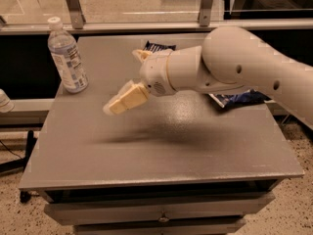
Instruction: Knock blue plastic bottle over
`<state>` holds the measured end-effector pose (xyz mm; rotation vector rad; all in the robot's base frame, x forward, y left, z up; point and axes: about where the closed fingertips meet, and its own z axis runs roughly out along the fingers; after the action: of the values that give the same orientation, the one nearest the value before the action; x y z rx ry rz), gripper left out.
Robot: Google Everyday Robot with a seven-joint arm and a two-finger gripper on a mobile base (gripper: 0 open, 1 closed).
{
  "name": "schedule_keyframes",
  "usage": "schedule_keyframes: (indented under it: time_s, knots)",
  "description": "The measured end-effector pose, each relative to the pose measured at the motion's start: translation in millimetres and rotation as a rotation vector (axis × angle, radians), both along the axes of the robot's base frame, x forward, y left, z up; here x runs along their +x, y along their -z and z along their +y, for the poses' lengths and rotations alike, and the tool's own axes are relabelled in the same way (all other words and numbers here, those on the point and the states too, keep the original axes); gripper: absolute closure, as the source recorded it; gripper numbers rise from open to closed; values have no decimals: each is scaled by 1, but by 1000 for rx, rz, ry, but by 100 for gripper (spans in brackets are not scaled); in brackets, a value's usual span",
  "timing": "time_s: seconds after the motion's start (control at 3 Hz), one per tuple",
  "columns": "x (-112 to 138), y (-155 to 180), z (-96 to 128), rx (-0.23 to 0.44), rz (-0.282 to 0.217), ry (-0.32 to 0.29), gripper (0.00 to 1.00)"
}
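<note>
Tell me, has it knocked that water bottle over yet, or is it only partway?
Nothing is done yet: the blue plastic bottle stands upright near the far left corner of the table. In hand: the gripper hangs above the table's middle, aimed toward the bottle but apart from it. Left: closing that gap and pushing the bottle over.
</note>
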<state>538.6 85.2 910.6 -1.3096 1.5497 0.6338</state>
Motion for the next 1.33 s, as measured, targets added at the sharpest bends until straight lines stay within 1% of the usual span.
schedule_keyframes:
  time_s: [0.33,0.67,1.0,1.33]
  knots:
    - [36,6,25,72,-58,5,0]
    - [71,10,52,143,-100,8,0]
    - [94,11,82,207,-99,-9,0]
    - [108,13,124,276,-74,-51,0]
